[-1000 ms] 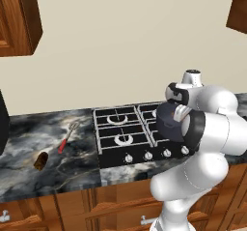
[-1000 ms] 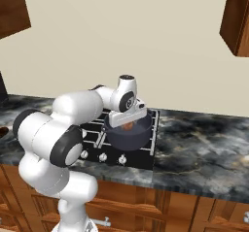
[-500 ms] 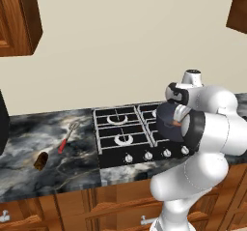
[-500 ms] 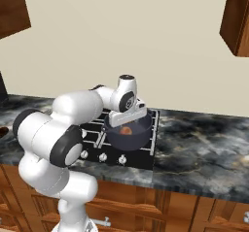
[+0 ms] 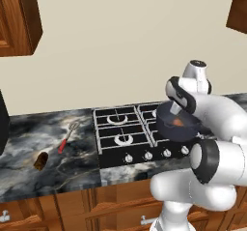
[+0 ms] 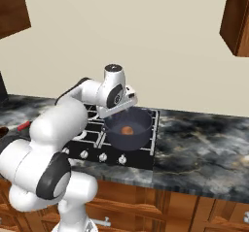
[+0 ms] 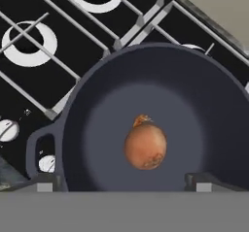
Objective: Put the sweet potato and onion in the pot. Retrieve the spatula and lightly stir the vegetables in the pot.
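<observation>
The gripper [image 7: 124, 180] is hanging wide open, holding nothing. Just below it, the onion [image 7: 145, 146] is lying inside the pot [image 7: 97, 85]

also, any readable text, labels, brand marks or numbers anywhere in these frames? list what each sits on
None readable in any view.
Stove knobs: no visible markings at this size.
Pot, with the onion in it: plain, no brand mark.
Spatula and sweet potato on the counter: no labels.
Cabinets and wall: no signs.
</observation>
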